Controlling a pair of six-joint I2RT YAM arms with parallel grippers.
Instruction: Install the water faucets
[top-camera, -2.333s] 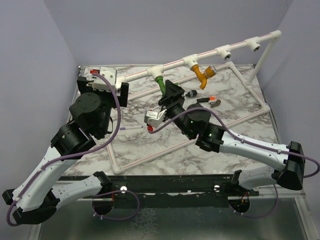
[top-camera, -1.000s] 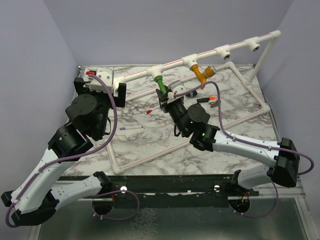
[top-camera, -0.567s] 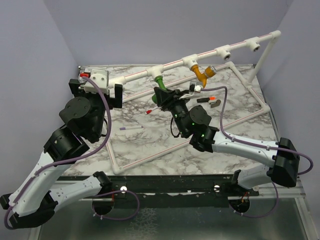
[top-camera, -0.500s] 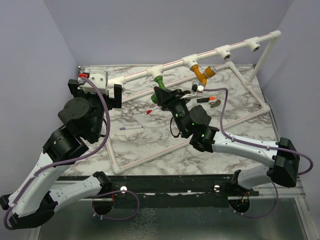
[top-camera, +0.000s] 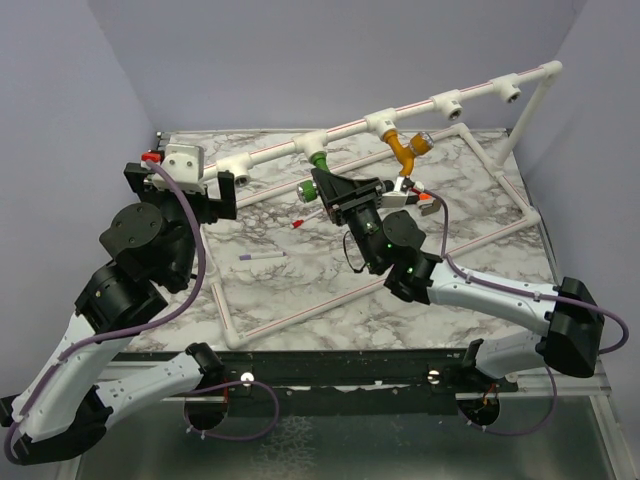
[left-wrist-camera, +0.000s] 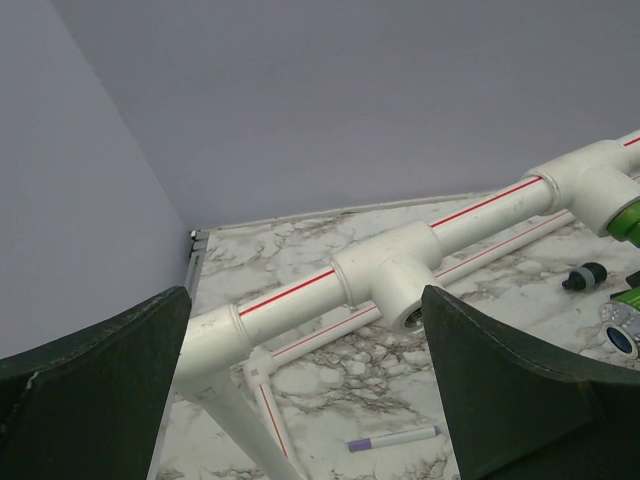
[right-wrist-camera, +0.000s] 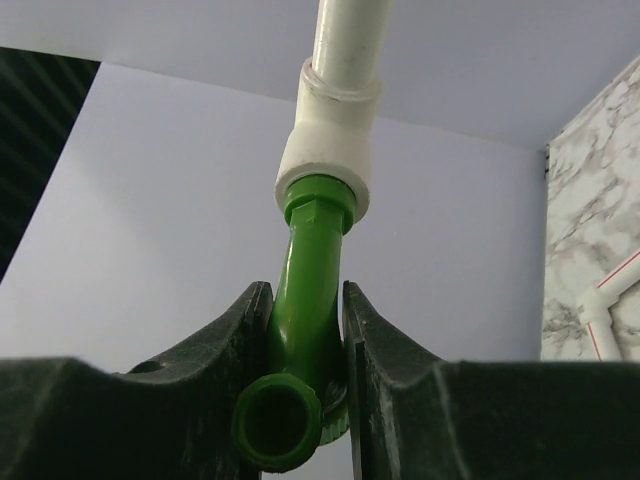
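The green faucet (top-camera: 318, 162) hangs from a T-socket (top-camera: 310, 146) of the white red-striped pipe frame. My right gripper (top-camera: 321, 184) is shut on its body. In the right wrist view the green faucet (right-wrist-camera: 305, 320) sits between my fingers (right-wrist-camera: 235, 350), its top in the white socket (right-wrist-camera: 330, 130). The mustard-orange faucet (top-camera: 405, 149) hangs from the neighbouring socket (top-camera: 384, 124). My left gripper (top-camera: 182, 180) is open and empty at the frame's left end. In the left wrist view my left gripper (left-wrist-camera: 305, 320) faces an empty T-socket (left-wrist-camera: 400, 285).
A purple pen (top-camera: 255, 256) and a red pen (top-camera: 300, 222) lie on the marble table. A black cap (left-wrist-camera: 585, 277) lies near the green faucet. Two more empty sockets (top-camera: 447, 103) (top-camera: 511, 90) sit on the raised bar. Walls close the left, back and right.
My right wrist has rolled round and the gripper has shut on the green faucet. My left arm has moved a little to the left.
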